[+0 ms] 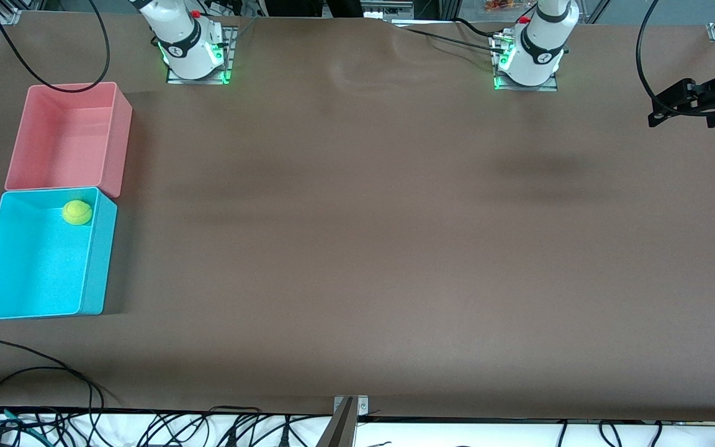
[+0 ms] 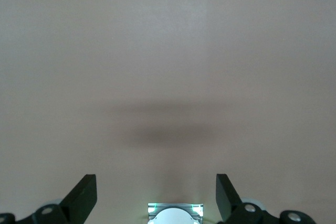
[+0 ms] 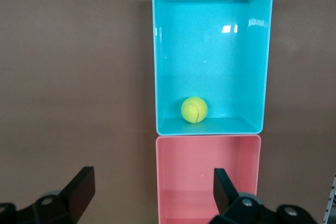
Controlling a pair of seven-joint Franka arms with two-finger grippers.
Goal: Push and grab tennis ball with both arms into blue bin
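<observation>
The tennis ball (image 1: 77,212) lies inside the blue bin (image 1: 100,261), in the corner next to the pink bin. The right wrist view looks down on the tennis ball (image 3: 194,109) resting against the blue bin's (image 3: 210,51) wall. My right gripper (image 3: 152,174) hangs high and open, empty, over the pink bin's edge and the bare table beside it. My left gripper (image 2: 155,179) is open and empty too, high above bare table in front of its own base (image 2: 175,213). Only the left hand shows clearly in the front view.
A pink bin (image 1: 69,136) stands empty against the blue one, on the side farther from the front camera. My left arm (image 1: 692,102) juts in at its end of the table. Loose cables (image 1: 22,372) lie by the near edge.
</observation>
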